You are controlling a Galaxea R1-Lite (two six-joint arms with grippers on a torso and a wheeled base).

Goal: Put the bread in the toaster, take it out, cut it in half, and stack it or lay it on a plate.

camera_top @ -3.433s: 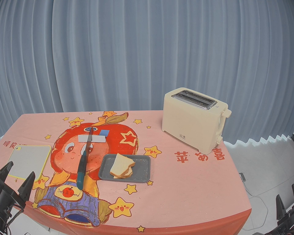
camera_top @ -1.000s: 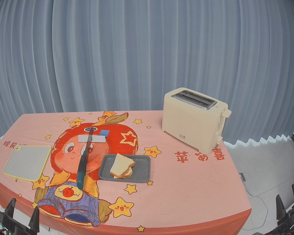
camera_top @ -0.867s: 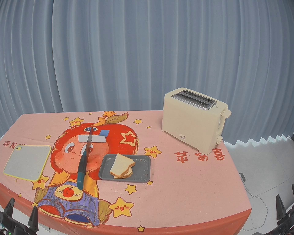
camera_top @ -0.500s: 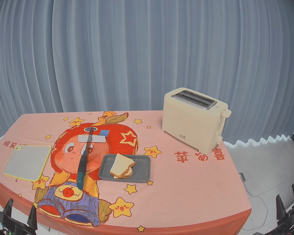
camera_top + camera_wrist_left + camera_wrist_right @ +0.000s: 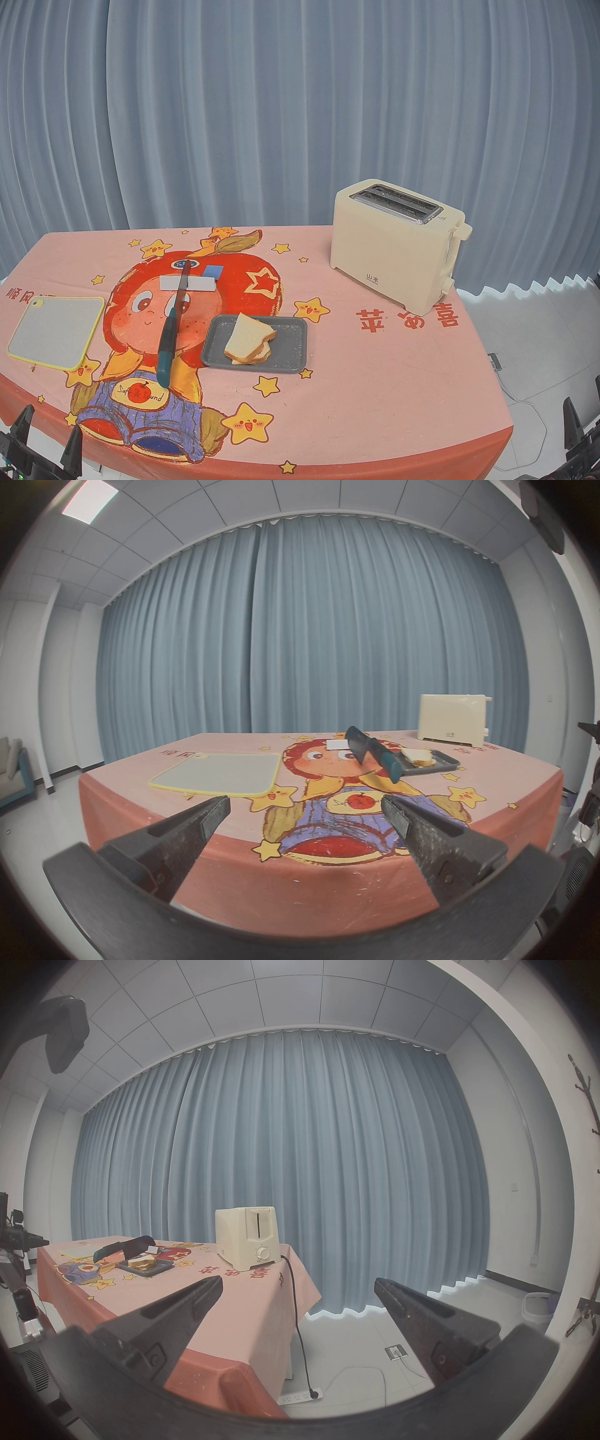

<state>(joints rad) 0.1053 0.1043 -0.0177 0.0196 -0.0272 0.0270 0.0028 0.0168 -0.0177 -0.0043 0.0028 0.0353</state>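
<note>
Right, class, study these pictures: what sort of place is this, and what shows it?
Probably a staged test room, not a home kitchen: a single cloth-covered table, a floor-to-ceiling curtain behind it, an office-style tiled ceiling, and a lone toaster.

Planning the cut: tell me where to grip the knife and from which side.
I'd take the knife by its teal handle, the end nearest the robot, from above with the left gripper, jaws across its width. The blade points away, propped on the white block, and the tray lies close on its right.
</note>
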